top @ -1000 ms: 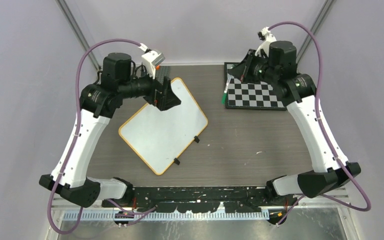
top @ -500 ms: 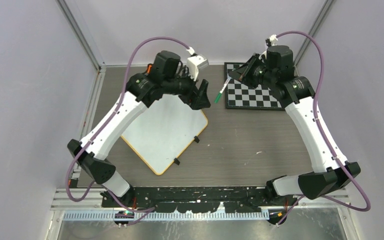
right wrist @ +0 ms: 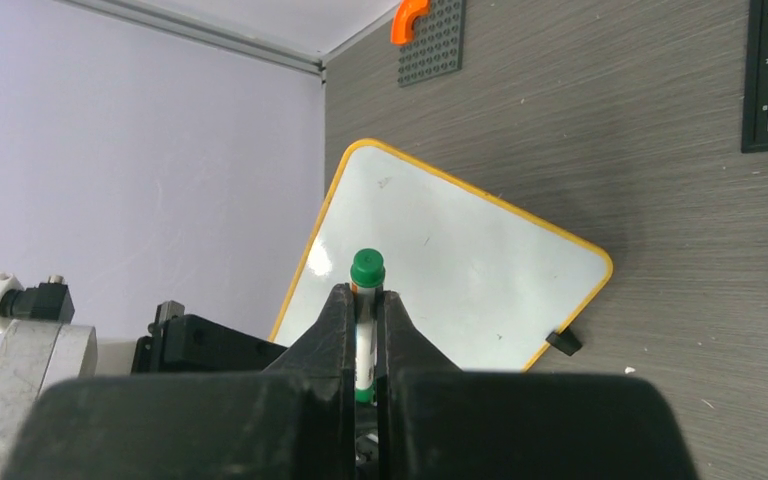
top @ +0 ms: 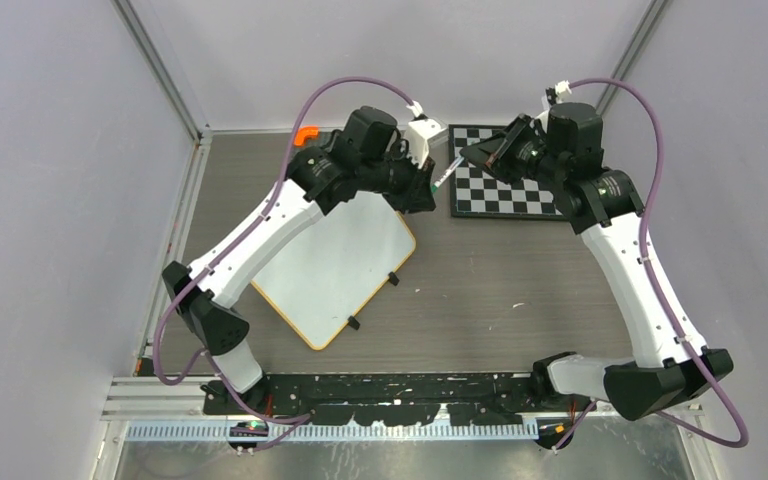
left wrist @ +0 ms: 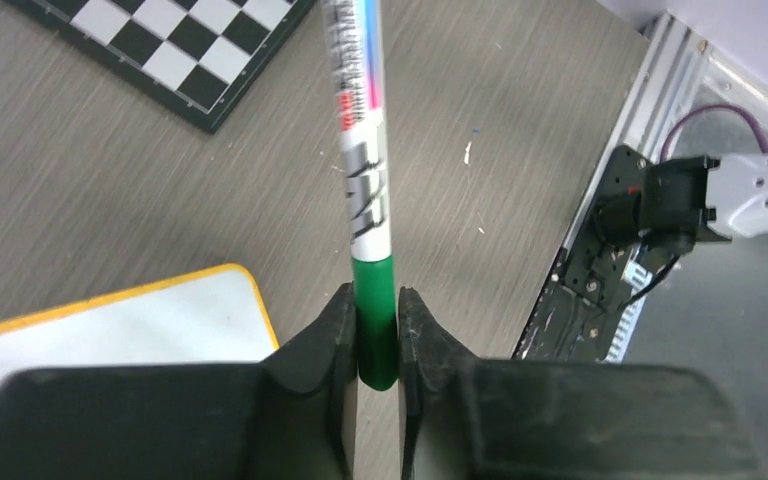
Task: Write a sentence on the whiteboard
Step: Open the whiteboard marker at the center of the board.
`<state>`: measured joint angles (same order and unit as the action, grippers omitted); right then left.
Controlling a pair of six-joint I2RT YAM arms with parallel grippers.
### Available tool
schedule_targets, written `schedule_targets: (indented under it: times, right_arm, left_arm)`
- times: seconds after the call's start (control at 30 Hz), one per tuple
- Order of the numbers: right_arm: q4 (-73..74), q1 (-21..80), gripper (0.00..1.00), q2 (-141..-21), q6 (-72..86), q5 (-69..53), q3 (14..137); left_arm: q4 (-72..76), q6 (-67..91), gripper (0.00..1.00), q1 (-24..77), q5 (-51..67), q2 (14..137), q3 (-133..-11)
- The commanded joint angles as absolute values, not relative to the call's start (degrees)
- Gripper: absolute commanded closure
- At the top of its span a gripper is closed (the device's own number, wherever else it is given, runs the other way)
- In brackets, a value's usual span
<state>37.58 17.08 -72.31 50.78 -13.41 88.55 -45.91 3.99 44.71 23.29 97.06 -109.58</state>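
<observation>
Seen from my remote station: a flat white whiteboard with a thin orange-yellow rim (top: 350, 270) lies turned like a diamond on the left half of the dark wood-grain surface (top: 490, 280). Its face is plain white and its left side is hidden under the left arm. Two small black clip feet (top: 393, 279) sit on its near-right edge, and its near corner stops short of the surface's front edge. Behind it, by the far edge, a grey studded plate (right wrist: 430, 50) carries an orange hook-shaped piece (right wrist: 412, 18).

Above the whiteboard's right corner, the left end effector (left wrist: 375, 310) is pinched on the green cap of a white, printed marker pen (left wrist: 360, 150). I see the right end effector (right wrist: 365, 300) pressed tight on the barrel at the other end, so the pen spans the gap in mid-air.

At the right rear, a black-and-white chequered board (top: 505, 185) lies near the far edge. A broad stretch of wood grain runs between the whiteboard's right corner and the right arm.
</observation>
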Motion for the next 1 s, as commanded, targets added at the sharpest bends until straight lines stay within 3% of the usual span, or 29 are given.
schedule_targets:
  times: [0.0, 0.17, 0.27, 0.43, 0.53, 0.77, 0.83, 0.97]
  right_arm:
    - [30.56, 16.49, 0.96, -69.89, 51.31, -21.73, 85.86]
    - [21.18, 13.72, 0.46, -66.89, 41.78, -38.72, 80.05]
    - [21.31, 12.22, 0.31, -65.59, 36.6, -48.44, 78.77]
    - [25.55, 9.87, 0.29, -66.41, 32.72, -65.59, 79.26]
    - [31.3, 10.26, 0.21, -67.01, 29.61, -70.88, 80.1]
    - [37.13, 15.46, 0.14, -66.67, 26.56, -64.71, 79.41]
    - [40.9, 17.76, 0.14, -67.76, 23.42, -62.16, 81.21]
    - [43.69, 20.91, 0.3, -70.24, 21.57, -59.6, 83.44]
  left_arm:
    - [-43.16, 2.73, 0.99, 44.47, 21.94, 96.09, -111.53]
    - [-48.47, -5.63, 1.0, 43.74, 25.49, 94.33, -111.01]
    - [-54.25, -13.4, 1.0, 41.92, 33.23, 93.26, -110.65]
    - [-61.84, -24.92, 1.0, 38.2, 47.43, 89.29, -108.32]
    - [-65.53, -29.44, 1.0, 37.93, 50.57, 87.59, -107.3]
    - [-68.31, -31.65, 1.0, 37.88, 49.91, 85.91, -104.68]
    - [-69.04, -31.61, 1.0, 37.88, 49.73, 86.22, -104.6]
    - [-69.58, -30.88, 1.0, 37.89, 50.43, 86.87, -104.07]
